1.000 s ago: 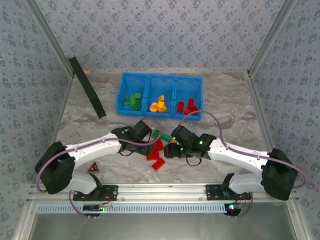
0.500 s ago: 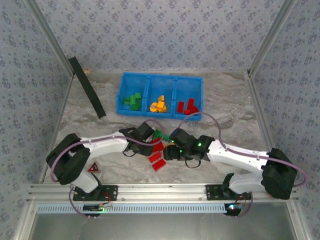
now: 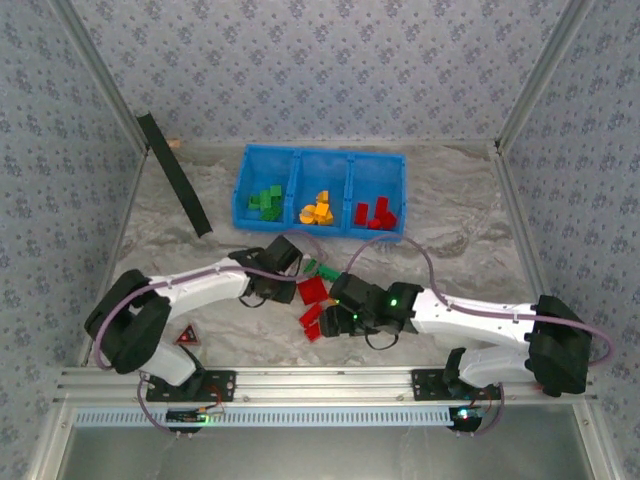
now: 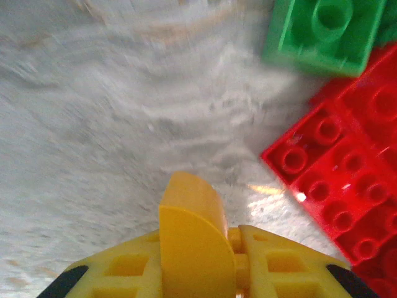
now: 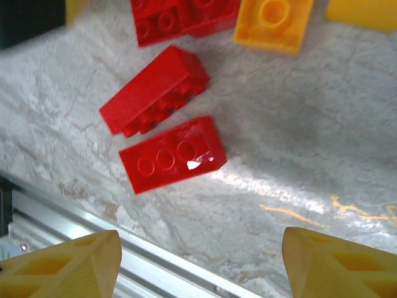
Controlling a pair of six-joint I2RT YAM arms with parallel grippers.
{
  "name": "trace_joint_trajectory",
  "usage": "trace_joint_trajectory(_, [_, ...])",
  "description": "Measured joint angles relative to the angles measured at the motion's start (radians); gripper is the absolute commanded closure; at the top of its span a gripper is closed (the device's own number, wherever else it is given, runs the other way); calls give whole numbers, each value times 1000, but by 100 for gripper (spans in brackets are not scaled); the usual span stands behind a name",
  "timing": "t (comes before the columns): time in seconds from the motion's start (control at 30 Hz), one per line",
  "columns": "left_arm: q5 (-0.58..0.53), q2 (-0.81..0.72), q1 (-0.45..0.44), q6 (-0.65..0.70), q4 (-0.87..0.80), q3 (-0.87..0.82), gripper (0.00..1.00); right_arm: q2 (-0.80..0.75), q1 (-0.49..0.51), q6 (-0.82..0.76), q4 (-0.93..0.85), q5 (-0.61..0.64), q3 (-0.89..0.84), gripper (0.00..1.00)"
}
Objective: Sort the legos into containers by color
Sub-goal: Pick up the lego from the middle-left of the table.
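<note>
left gripper (image 4: 208, 248): jaws narrow, clamped on a yellow-orange lego (image 4: 186, 217) that stands on edge between the fingers; I can't tell whether it is off the worktop (image 4: 93, 124).
left gripper surroundings: green lego (image 4: 325, 31) ahead and to the right, flat red lego plate (image 4: 338, 174) just beside it, both lying on the worktop.
right gripper (image 5: 198, 248): wide open and holding nothing, with its fingers at the two lower corners of the wrist view.
under right gripper: two red legos, one upside down (image 5: 170, 155) and one on its side (image 5: 155, 93), close together and just short of the near rail (image 5: 93, 239).
further out: upside-down yellow-orange brick (image 5: 273, 22) on the worktop next to the red plate.
blue tray (image 3: 345, 158): at the far side, well apart from both grippers. Greens (image 3: 265, 200) are in the left compartment, yellow-orange (image 3: 316, 211) in the middle, reds (image 3: 375, 214) in the right.
change vs 0.5 s ago: the right gripper has pulled back toward the near edge, over the pair of red legos. The left gripper has shifted slightly down toward the worktop. The loose legos and the tray contents look unmoved.
</note>
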Motion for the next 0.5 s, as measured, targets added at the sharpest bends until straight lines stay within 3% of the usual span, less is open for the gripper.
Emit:
trace_joint_trajectory(0.13, [-7, -26, 43, 26, -1, 146, 80, 10, 59, -33, 1, 27, 0, 21])
trace_joint_trajectory(0.33, [-7, 35, 70, 94, 42, 374, 80, 54, 123, -190, -41, 137, 32, 1])
trace_joint_trajectory(0.5, [-5, 219, 83, 147, 66, 572, 81, 82, 151, -320, -47, 216, 67, 0])
